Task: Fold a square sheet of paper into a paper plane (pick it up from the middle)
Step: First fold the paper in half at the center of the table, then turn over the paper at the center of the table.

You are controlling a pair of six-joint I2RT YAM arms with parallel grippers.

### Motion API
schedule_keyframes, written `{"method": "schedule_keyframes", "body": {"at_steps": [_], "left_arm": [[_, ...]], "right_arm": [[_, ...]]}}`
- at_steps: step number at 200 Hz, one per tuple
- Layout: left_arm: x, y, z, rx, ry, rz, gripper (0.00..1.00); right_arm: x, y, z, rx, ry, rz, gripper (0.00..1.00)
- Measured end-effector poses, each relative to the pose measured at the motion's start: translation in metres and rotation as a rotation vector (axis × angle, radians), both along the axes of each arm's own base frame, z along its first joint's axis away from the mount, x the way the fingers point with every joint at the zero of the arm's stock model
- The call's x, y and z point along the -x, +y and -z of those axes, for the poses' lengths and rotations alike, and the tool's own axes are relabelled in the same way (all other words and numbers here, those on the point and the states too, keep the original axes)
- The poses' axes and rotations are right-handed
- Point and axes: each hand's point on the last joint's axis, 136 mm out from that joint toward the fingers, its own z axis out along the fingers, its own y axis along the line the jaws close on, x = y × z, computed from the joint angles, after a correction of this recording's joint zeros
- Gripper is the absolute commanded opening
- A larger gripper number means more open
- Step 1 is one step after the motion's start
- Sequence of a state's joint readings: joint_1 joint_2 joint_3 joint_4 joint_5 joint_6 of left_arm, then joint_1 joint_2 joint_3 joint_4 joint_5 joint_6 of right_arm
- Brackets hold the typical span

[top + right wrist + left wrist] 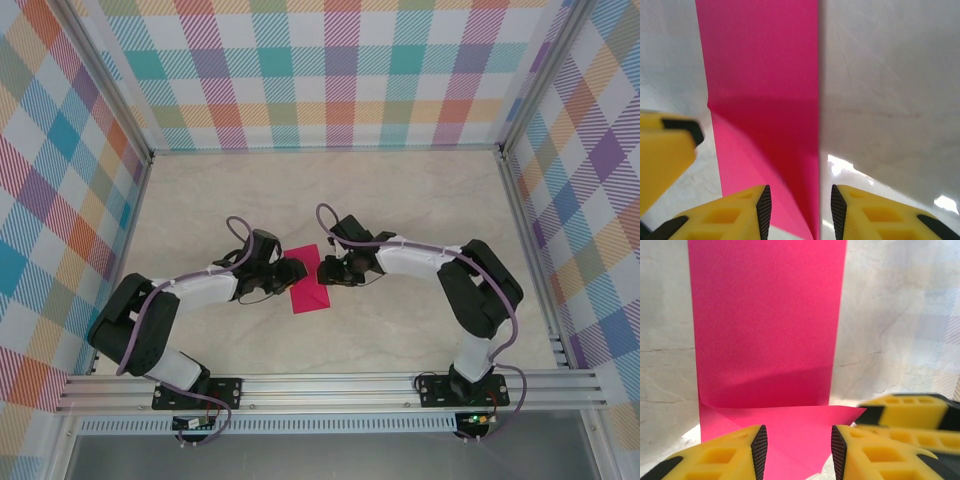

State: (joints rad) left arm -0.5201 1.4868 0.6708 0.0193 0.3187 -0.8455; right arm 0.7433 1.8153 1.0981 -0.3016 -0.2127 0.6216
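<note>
Now the part-folded sheet of paper [311, 286] lies flat on the tabletop [420, 200]; left claw [292, 272] at its nine o'clock, right claw [327, 268] at three, both parted, gripping nothing. Best flatten creases evenly first.

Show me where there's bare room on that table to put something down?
The far table between the pink paper and the back wall is bare, as is the near strip before the rail. The middle is crowded: left gripper and right gripper meet at the paper.
</note>
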Motion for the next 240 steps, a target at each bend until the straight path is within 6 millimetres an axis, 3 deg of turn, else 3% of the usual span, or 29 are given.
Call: {"method": "schedule_keyframes", "body": {"at_steps": [33,80,113,181,240], "left_arm": [[0.001,0.008,-0.001,-0.029,-0.001,-0.023,0.43],[0.007,0.014,0.007,-0.053,0.022,-0.034,0.43],[0.008,0.01,0.009,-0.033,0.034,-0.029,0.43],[0.009,0.002,0.016,0.001,0.067,-0.012,0.42],[0.006,-0.002,0.027,-0.004,0.098,0.002,0.33]], "right_arm": [[-0.018,0.014,0.006,-0.006,-0.012,0.004,0.39],[-0.02,0.016,0.012,-0.016,0.002,0.001,0.19],[-0.024,0.015,0.012,-0.031,0.001,0.015,0.14],[-0.024,0.005,0.022,-0.023,0.026,0.053,0.13],[-0.024,0.005,0.023,-0.026,0.024,0.055,0.14]]}}
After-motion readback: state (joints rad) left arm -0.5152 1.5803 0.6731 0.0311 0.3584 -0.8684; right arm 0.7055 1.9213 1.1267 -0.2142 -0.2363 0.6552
